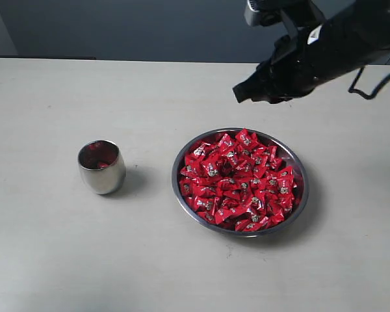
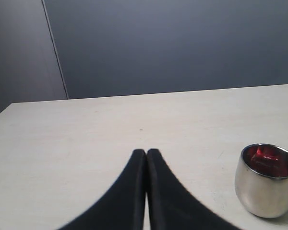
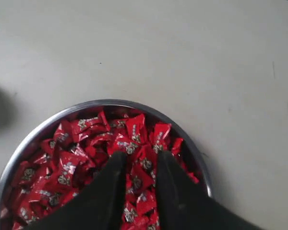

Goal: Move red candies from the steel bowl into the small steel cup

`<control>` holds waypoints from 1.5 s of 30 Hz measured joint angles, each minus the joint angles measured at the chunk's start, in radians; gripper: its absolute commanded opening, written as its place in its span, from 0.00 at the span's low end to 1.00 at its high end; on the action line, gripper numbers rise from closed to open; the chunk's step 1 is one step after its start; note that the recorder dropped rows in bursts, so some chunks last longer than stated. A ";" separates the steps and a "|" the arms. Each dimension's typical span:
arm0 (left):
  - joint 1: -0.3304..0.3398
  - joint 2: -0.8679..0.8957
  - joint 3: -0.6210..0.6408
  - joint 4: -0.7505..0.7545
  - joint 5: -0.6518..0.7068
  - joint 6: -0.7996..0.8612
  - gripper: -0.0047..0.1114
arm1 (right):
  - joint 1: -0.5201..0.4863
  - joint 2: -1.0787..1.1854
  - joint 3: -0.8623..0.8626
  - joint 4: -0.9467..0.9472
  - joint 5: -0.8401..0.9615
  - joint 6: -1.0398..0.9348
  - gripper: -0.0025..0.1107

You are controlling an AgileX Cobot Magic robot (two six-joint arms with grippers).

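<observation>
Though the small steel cup (image 1: 102,168) shows some red inside, red candies (image 1: 239,181) heap the steel bowl (image 1: 175,185), my right end effector (image 3: 140,160) parted, empty.

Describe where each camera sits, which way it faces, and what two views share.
Exterior view: high above the table, looking down at the small steel cup and the steel bowl of red candies; the right gripper shows.
Left wrist view: low over the table, facing a dark wall; the shut left gripper shows.
Right wrist view: above the bowl, looking down; the open right gripper shows.
Shared: the cup, in exterior and left wrist views.
</observation>
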 measured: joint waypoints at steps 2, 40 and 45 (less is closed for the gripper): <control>0.000 0.000 0.000 0.000 0.000 0.000 0.04 | -0.026 -0.032 0.049 0.012 -0.016 0.000 0.22; 0.000 0.000 0.000 0.000 0.000 0.000 0.04 | 0.030 0.097 0.348 0.164 -0.110 -0.020 0.36; 0.000 0.000 0.000 0.000 0.000 0.000 0.04 | 0.031 0.110 0.348 0.148 -0.110 -0.028 0.36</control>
